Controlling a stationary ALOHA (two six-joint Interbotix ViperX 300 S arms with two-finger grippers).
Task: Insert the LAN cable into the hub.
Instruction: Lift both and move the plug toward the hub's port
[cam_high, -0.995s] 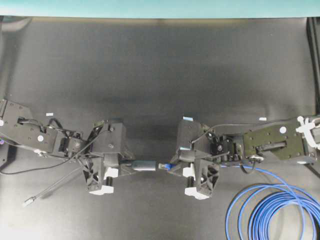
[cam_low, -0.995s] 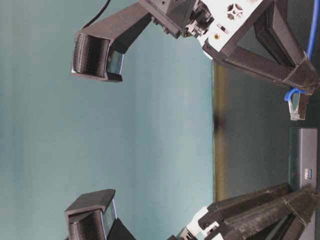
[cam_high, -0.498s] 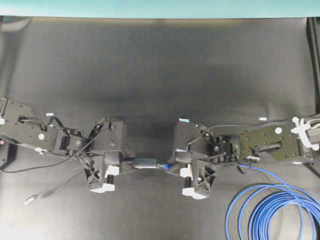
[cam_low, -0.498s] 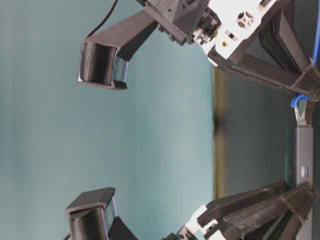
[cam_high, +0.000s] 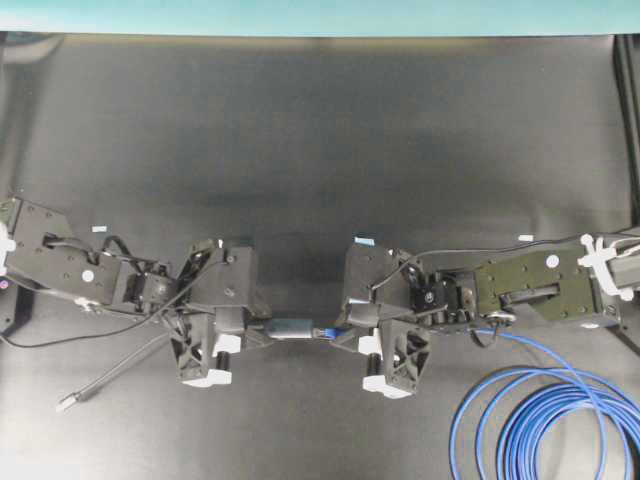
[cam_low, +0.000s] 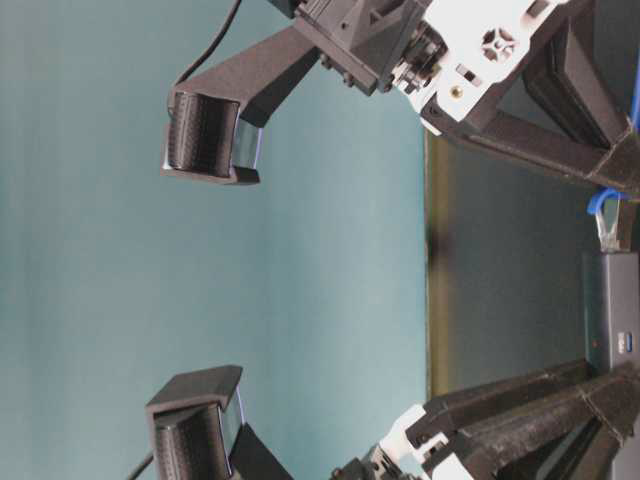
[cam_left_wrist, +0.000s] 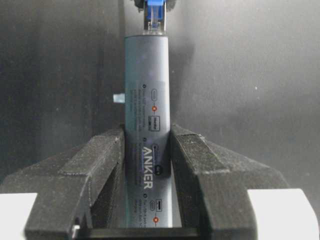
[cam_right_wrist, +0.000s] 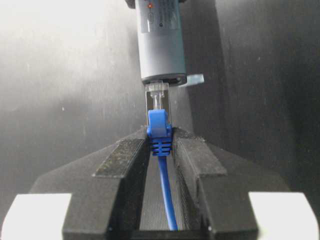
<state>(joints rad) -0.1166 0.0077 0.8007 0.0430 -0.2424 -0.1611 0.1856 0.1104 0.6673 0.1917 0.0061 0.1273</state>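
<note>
At hub (cam_right_wrist: 161, 42) port, LAN cable (cam_right_wrist: 159, 125) plug seems partly entered.

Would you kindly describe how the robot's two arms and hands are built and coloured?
Both arms are matte black with thin black cables looped along them. The left hand and right hand have wedge-shaped textured black fingers, white blocks at their bases, and open triangular black brackets.

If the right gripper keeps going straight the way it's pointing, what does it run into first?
The hub. The right gripper points straight at its end face, and the plug of the LAN cable it holds leads, already at the port's mouth. How far in it sits is hard to tell.
</note>
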